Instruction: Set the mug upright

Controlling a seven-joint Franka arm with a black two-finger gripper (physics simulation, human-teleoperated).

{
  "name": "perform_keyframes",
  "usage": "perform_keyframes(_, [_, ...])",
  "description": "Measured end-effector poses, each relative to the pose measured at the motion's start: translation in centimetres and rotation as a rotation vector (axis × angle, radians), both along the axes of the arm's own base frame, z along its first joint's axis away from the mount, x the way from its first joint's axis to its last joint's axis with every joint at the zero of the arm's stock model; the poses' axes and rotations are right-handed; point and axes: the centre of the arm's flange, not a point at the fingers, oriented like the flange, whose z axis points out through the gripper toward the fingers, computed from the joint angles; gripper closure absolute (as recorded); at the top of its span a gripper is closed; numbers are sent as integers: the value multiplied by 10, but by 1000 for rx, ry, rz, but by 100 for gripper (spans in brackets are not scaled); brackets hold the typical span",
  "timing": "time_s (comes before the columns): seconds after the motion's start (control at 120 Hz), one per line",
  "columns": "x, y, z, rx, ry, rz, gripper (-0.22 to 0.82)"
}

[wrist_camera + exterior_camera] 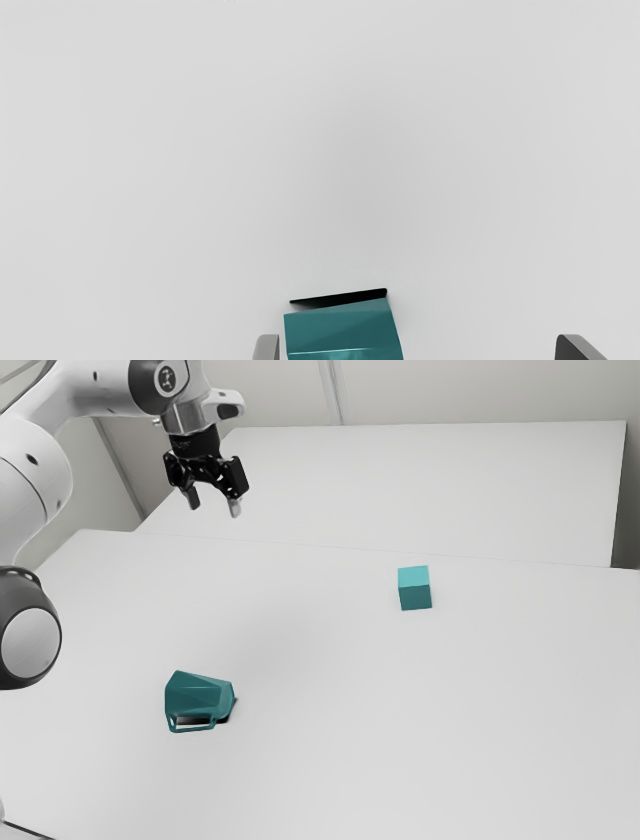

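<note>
1. Mug (200, 693), teal, faceted sides. Lying on its side on the surface (330, 710), toward the exterior view's left and nearer that camera than the cube. Mouth and base cannot be told apart with certainty; the interior is hidden.

2. Handle (192, 730) of the mug, teal, a squared loop. Turned toward the exterior camera, low along the mug's side, with dark shadow behind it. Whether it touches the surface is hard to make out.

3. Gripper (214, 507), black, two-fingered, with paler tips. Fingers apart, nothing clamped. In the exterior view it hangs raised, clear of the mug. The wrist view gives the fingers in part, the remainder cut off by the picture's edge.

4. Mug, as in the wrist view: one end and part of the faceted side, the rest cut off by the edge. It appears between the two finger lines, closer to one finger than to the other. A narrow black shadow (345, 299) lies just beyond its end.

5. Cube (414, 595), turquoise, top face lighter than the side. On the surface, well apart from the mug, toward the exterior view's right. Its far faces and underside are hidden.

6. Arm (95, 388), white with dark grey joints. Partly cut off at the exterior view's left and upper edges.
</note>
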Motion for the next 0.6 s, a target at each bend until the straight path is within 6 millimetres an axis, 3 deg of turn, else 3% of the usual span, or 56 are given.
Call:
perform_keyframes(0.275, [-2,-11,5,-31,-7,-26,0])
perform_keyframes(0.375, [-5,-29,-4,-99,9,-44,0])
perform_keyframes(0.475, [-36,-28,-19,-172,61,-29,0])
perform_keyframes(0.6, [-88,19,-57,-322,146,87,0])
